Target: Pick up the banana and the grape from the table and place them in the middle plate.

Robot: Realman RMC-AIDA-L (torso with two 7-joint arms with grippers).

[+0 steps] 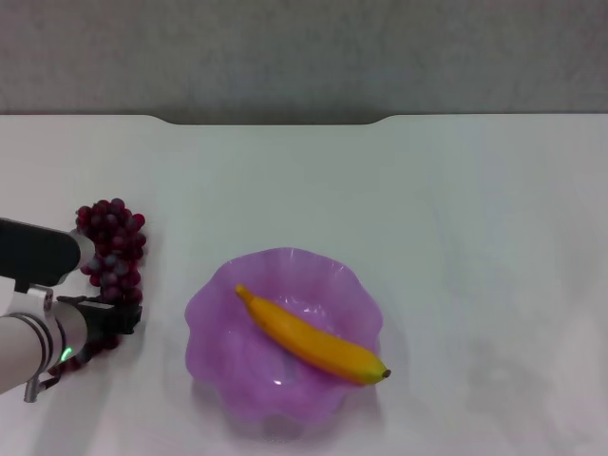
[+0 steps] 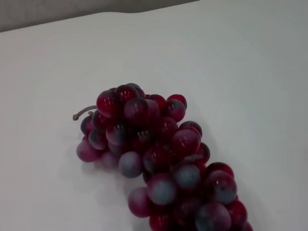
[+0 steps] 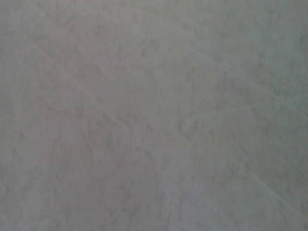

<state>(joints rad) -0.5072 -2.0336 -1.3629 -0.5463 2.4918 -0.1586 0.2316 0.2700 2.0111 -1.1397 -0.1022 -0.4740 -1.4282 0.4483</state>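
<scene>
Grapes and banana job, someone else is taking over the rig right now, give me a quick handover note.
Left gripper: down at the near end of the grapes, at the table's left side; a grasp is not confirmed.
Right gripper: out of the head view; its wrist camera shows only a blank surface.
Banana: lying diagonally in the plate, dark tip at the rim.
Grapes: on the table, left of the plate, apart from it.
Done: banana placed.
Left: grasp the grapes, carry them right, set them in the plate beside the banana.
</scene>
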